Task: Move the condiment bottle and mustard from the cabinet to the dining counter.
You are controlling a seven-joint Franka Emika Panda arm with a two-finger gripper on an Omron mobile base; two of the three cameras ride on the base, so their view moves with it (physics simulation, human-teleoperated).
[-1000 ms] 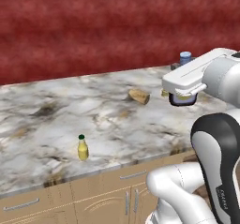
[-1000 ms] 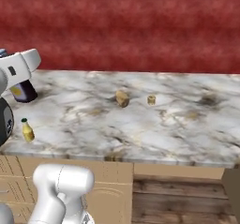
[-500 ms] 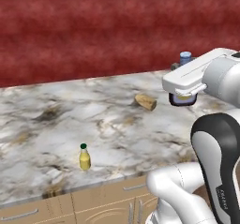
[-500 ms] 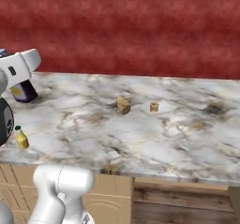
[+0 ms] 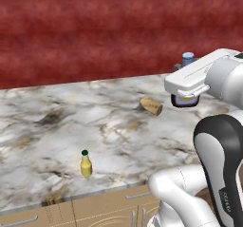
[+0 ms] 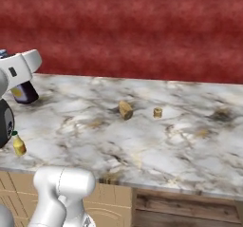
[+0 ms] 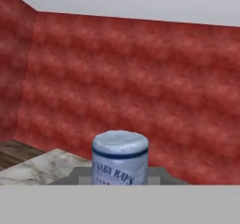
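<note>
Claw (image 5: 186, 99) at right of the left base frame, clamped on the condiment bottle (image 5: 188, 60), pale cap poking above the white hand, dark base showing below it. Same bottle (image 6: 25, 92) at left edge of the right base frame, dark body hanging under the hand, with the marble behind it. Cap and label close up at bottom centre of the hand frame (image 7: 120, 157), red wall behind. Mustard (image 5: 85, 164) upright at lower left of the left base frame, near the front edge of the marble; also at far left of the right base frame (image 6: 19, 144). Tan lump (image 5: 151, 106) lying mid-bench, small tan cup (image 6: 157, 112) just beside it in the right base frame.
</note>
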